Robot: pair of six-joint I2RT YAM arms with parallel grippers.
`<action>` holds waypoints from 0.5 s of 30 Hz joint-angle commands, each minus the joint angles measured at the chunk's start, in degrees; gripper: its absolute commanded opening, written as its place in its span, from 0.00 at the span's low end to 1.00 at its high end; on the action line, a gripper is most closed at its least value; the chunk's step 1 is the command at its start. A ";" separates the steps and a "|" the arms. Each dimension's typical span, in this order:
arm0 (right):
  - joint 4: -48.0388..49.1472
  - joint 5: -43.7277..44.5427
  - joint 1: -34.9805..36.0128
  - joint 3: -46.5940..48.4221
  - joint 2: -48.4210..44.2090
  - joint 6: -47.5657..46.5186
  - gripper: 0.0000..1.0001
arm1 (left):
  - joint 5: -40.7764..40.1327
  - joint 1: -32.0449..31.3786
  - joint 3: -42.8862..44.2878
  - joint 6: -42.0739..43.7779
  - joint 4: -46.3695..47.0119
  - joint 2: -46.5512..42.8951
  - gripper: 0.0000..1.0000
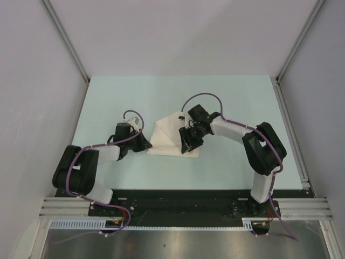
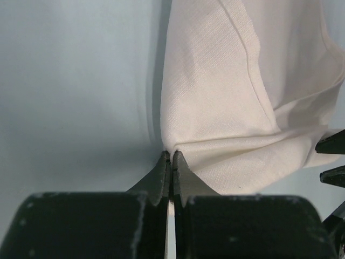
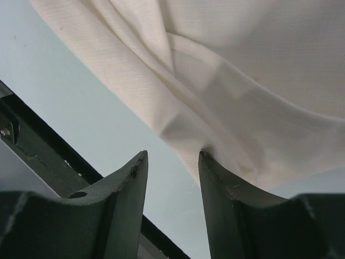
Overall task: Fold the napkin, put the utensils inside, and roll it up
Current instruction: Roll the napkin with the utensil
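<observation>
The napkin (image 1: 168, 138) is a crumpled white cloth lying in the middle of the table, between the two arms. My left gripper (image 1: 144, 142) is at its left edge. In the left wrist view the jaws (image 2: 170, 155) are pressed together on a corner of the napkin (image 2: 226, 97), and folds fan out from the pinch. My right gripper (image 1: 190, 141) is over the cloth's right part. It stands open (image 3: 172, 156); its right fingertip (image 3: 205, 157) touches the napkin (image 3: 242, 65) and the napkin's edge and bare table show between the fingers. The utensils are out of view.
The pale blue-green table (image 1: 237, 102) is enclosed by white walls at the back and sides. A black rail (image 1: 178, 197) runs along the near edge and also crosses the right wrist view as a dark bar (image 3: 38, 148). Parts of the right gripper (image 2: 333, 162) show in the left wrist view.
</observation>
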 commanded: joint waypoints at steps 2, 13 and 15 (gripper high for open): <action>2.54 -0.71 -1.50 -1.17 -2.94 1.73 0.47 | 0.78 -0.98 0.18 1.78 -5.65 0.49 0.00; 5.44 -5.81 -2.21 0.06 -3.73 3.84 0.48 | 0.87 -0.98 0.27 1.51 -5.65 0.58 0.00; 5.36 -5.20 -2.12 0.41 -3.03 3.76 0.48 | 0.87 -0.98 0.27 1.60 -5.57 0.58 0.00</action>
